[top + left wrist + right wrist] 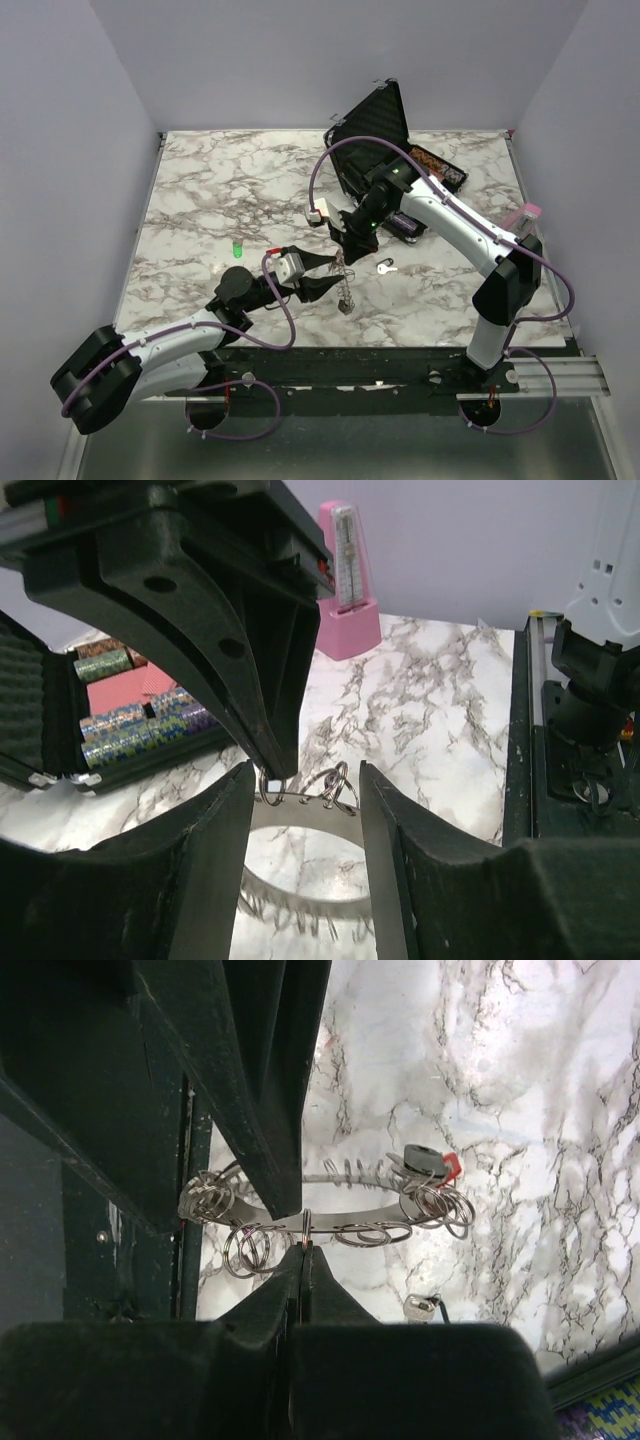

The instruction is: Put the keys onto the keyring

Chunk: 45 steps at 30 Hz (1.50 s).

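The keyring (350,1222) is a flat silver hoop strung with several small split rings, held up above the table. My left gripper (305,780) has its two fingers open around the hoop (300,815), which spans the gap between them. My right gripper (305,1250) is shut on one small split ring at the hoop's upper edge, right beside the left gripper (330,268). A red-headed key (447,1166) hangs on the hoop's far side. A plain silver key (385,267) lies on the marble just right of the grippers, partly visible in the right wrist view (420,1307).
An open black case (375,120) with rows of chips (130,725) stands behind the right arm. A pink metronome (345,580) stands at the table's right edge. A small green object (237,250) lies on the left part of the table (200,200).
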{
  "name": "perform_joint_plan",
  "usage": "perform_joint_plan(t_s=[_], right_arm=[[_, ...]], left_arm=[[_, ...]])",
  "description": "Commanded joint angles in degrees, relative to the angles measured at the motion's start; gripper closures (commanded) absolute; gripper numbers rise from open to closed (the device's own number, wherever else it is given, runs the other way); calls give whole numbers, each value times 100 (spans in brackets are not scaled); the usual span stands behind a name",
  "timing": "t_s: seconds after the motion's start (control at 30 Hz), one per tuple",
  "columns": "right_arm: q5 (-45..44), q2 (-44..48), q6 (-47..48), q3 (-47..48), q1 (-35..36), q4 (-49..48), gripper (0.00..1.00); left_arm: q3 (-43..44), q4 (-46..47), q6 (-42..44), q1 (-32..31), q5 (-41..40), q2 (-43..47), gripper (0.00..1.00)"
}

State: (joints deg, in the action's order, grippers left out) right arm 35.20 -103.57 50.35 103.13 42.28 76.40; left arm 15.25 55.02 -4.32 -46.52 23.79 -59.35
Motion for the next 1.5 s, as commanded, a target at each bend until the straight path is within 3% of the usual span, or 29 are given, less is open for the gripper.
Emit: perform_joint_plan(t_s=[0.0,0.17,0.7,0.9,1.1,1.3,1.33,1.4,1.47], right_arm=[[400,21,-51,172,43,490,97],[470,47,-42,216,43,490,97],[734,162,98,172,43,490,96],[813,188,151,119,43,490,96],[831,214,168,111,43,498,96],[901,241,186,102,43,490,96],[918,241,195,102,43,490,96],[927,232,195,84,43,490,96],[953,249,230,58,34,490,96]], left_arm=[[-40,62,124,-15,20,249,46],[-22,-97,159,20,82,223,53],[66,-440,326,99,-15,205,59],[128,-501,291,126,38,170,67],[163,-510,256,126,64,126,69],[251,-545,142,126,135,56,78],[260,-554,116,117,135,47,82],[260,-554,72,126,126,47,100],[260,-580,-8,135,82,55,100]])
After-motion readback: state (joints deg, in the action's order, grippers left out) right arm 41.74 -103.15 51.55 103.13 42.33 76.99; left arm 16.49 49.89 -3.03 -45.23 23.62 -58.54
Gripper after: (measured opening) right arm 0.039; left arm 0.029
